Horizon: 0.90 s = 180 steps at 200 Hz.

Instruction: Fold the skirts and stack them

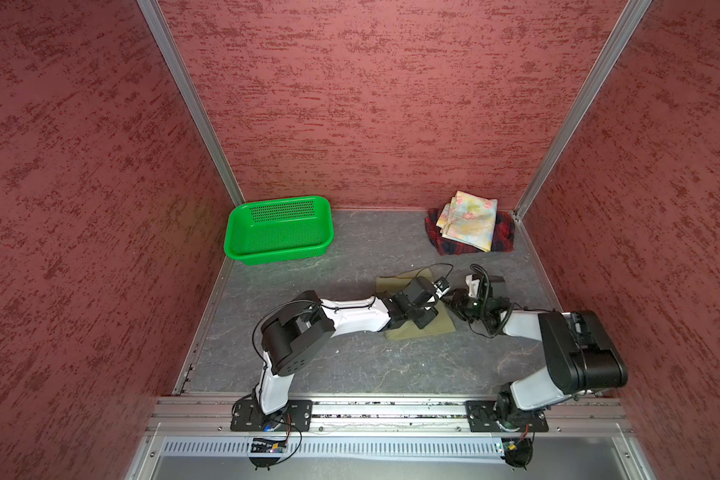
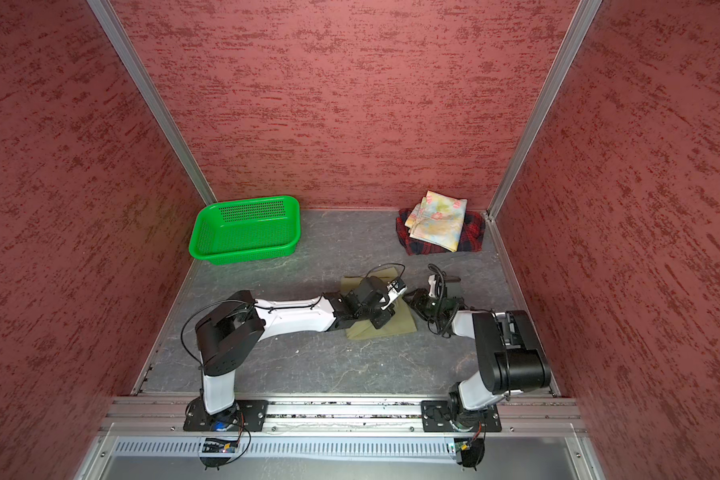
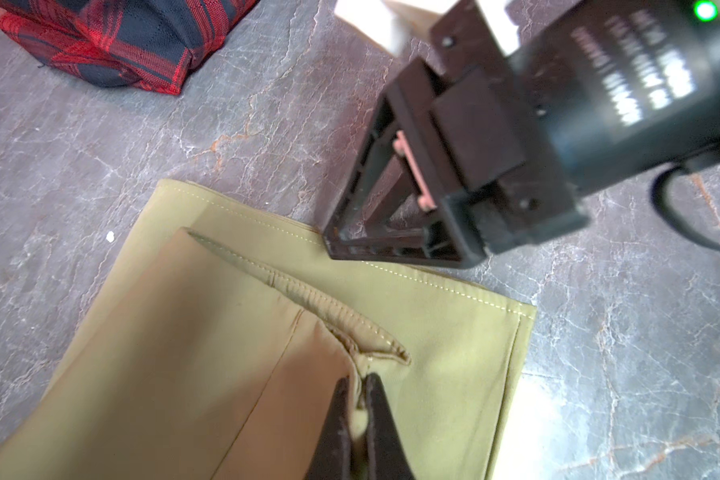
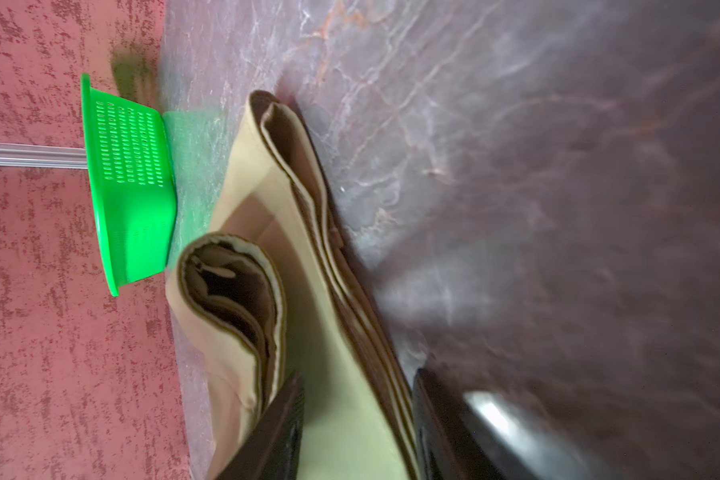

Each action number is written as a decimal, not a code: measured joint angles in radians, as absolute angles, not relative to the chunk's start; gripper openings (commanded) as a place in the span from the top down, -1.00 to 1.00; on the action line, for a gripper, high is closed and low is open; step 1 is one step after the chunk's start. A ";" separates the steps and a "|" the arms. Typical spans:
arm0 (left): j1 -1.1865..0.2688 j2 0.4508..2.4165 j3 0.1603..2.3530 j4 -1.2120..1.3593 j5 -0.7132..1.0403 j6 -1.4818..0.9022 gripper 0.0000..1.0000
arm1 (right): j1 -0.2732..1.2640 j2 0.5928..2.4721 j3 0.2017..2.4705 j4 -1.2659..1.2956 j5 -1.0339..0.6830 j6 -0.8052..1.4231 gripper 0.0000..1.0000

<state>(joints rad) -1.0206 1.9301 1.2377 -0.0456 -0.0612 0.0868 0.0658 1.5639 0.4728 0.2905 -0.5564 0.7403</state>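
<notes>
Walls of stippled red enclose a grey marbled worktop: green basket back-left; olive skirt mid-worktop, left pincer clamped on it, right pincer gaping astride its edge; floral skirt atop plaid skirt back-right.

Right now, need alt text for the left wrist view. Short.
The left gripper has its fingers pinched shut on a fold of the olive-khaki skirt, which lies on the grey marbled table. The right gripper has its tip at the skirt's stitched hem; the plaid skirt lies apart, partly cut off.
</notes>
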 measured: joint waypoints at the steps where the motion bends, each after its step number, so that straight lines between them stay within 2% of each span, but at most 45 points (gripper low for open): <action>1: -1.021 1.930 1.238 -0.045 -0.061 0.087 1.00 | 0.067 1.565 0.473 0.293 -0.556 0.740 0.24; 55: -1.021 1.909 1.215 -0.013 -0.070 0.087 1.00 | 0.102 1.631 0.456 0.418 -0.546 0.771 0.63; 114: -1.021 1.898 1.202 0.033 -0.090 0.093 1.00 | 0.126 1.638 0.427 0.486 -0.522 0.815 0.73; 180: -1.047 1.888 1.203 0.054 -0.098 0.105 1.00 | 0.131 1.638 0.415 0.512 -0.508 0.846 0.74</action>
